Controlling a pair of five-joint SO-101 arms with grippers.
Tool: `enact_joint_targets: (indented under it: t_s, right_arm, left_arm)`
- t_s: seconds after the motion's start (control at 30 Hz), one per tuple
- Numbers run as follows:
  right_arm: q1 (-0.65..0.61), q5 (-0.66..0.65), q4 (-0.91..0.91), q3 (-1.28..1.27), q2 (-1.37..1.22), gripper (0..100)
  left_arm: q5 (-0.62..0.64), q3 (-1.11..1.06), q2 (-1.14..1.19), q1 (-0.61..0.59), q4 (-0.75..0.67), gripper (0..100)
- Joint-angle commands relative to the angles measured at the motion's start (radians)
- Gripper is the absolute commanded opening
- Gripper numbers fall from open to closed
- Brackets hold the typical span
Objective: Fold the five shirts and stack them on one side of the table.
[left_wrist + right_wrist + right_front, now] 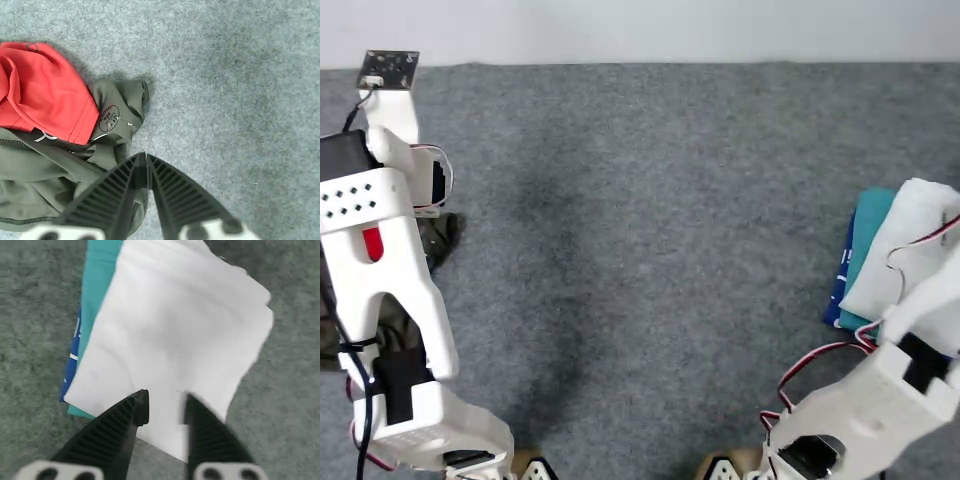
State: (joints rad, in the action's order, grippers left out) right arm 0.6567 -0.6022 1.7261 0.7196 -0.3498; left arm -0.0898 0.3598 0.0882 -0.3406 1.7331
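While left gripper (146, 162) hangs closed over the olive shirt (45, 165), right gripper (165, 407) parted, I should open left before pinching its collar.

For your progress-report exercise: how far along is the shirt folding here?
Done: three folded shirts stacked at one table side, white shirt on top, teal shirt and blue shirt beneath. In hand: apparently nothing; the right pincer stands open over the stack, the left pincer shut by the pile. Left: the olive shirt and red shirt lie crumpled, unfolded.
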Motion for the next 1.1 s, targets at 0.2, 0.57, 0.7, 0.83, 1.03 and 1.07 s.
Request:
enact_joint_targets:
  t_s: [0.2, 0.57, 0.7, 0.83, 1.03, 1.07]
  right_arm:
    - [-0.053, 0.015, -0.282, 0.049, -0.166, 0.9]
    - [-0.087, 0.011, -0.397, 0.083, -0.329, 0.9]
    - [-0.035, 0.008, -0.197, 0.157, -0.208, 0.9]
    - [0.054, 0.006, -0.157, 0.155, -0.171, 0.9]
    - [0.174, 0.003, -0.305, 0.086, -0.335, 0.9]
    - [0.18, -0.008, -0.332, 0.086, -0.369, 0.9]
  left_arm:
    - [-0.009, 0.002, -0.018, -0.006, 0.021, 0]
    - [-0.008, 0.002, -0.018, -0.006, 0.021, 0]
    - [-0.009, 0.002, -0.018, -0.006, 0.021, 0]
    - [-0.009, 0.002, -0.02, -0.006, 0.021, 0]
    - [-0.009, 0.002, -0.02, -0.003, 0.021, 0]
    - [-0.009, 0.002, -0.02, -0.003, 0.021, 0]
